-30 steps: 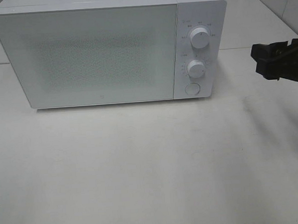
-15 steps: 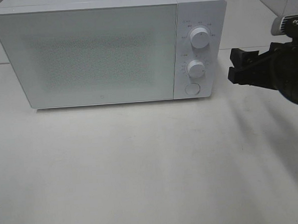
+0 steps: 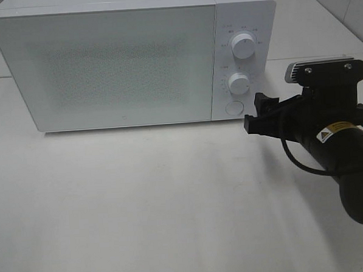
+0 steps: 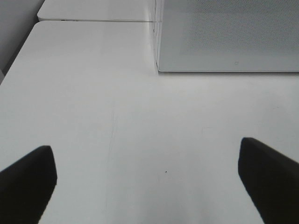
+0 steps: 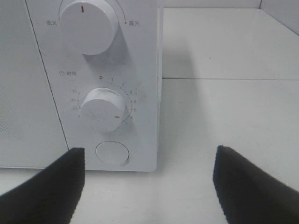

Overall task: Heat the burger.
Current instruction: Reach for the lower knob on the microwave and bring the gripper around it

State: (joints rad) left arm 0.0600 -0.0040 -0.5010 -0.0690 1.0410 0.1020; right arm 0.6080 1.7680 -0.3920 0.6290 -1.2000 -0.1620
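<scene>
Fingers (image 5: 46,186) of the right gripper (image 3: 256,112) are spread wide with nothing between them. Those of the left gripper (image 4: 148,186) are spread just as wide over bare table, also empty.

No burger shows in any view. It is not on the table (image 3: 142,205) and not in either gripper. Whether it sits behind the shut, frosted door (image 3: 105,67) of the microwave (image 3: 241,5) or off to one side out of view, I cannot tell.

As a judgement, a burger is light and soft. The bun would crush under a hard squeeze, a glossy top would be slippery, and the stacked layers could slide apart if it tilts. The sensible hold is a gentle pinch across the sides, low enough to catch both halves of the bun, keeping it level.

Nearest the right gripper is the microwave's control panel. The fingertips are near the round button (image 5: 112,152) at the foot of the panel but not touching it. In the wrist view that button lies between the two fingers, closer to one. Above it is the lower dial (image 5: 103,108), then the upper dial (image 3: 244,45). The next move probably concerns this panel, either pressing the button or turning a dial. The left gripper looks toward the microwave's other front corner, well apart from it.
</scene>
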